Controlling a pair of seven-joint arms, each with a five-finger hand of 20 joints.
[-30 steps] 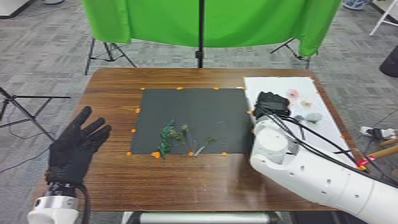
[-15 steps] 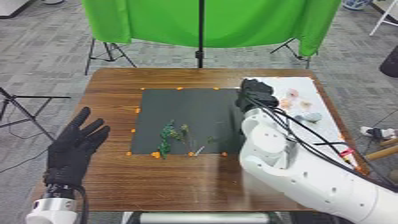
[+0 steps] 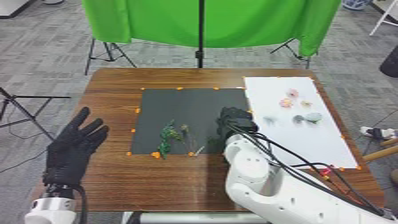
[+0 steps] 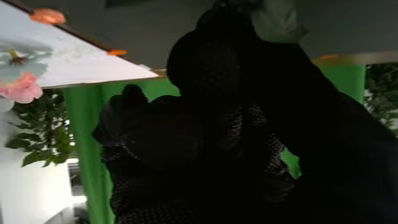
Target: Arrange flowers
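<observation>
In the head view, my right hand (image 3: 235, 119) is over the right part of the black sheet (image 3: 182, 107). In the right wrist view, the fingertips and thumb of my right hand (image 4: 209, 125) are pinched on a grey-green flower piece (image 4: 277, 21), partly hidden by the glove. Green sprigs (image 3: 167, 136) and a thin stem (image 3: 186, 131) lie on the sheet's lower left half. Pink flowers (image 3: 286, 103) and pale grey-green ones (image 3: 313, 117) rest on the white sheet (image 3: 315, 142). At the table's left side, my left hand (image 3: 71, 145) is open, holding nothing.
Orange tape bits (image 3: 155, 155) run along the edges of the black sheet. Small red items (image 3: 326, 171) lie by the near end of the white sheet, beside the right arm's cables. Brown tabletop (image 3: 169, 185) surrounds both sheets. A green cloth (image 3: 160, 25) hangs behind.
My right hand has gone from the white sheet leftward and nearer, over the black sheet, uncovering pink flowers. My left hand has hardly moved.
</observation>
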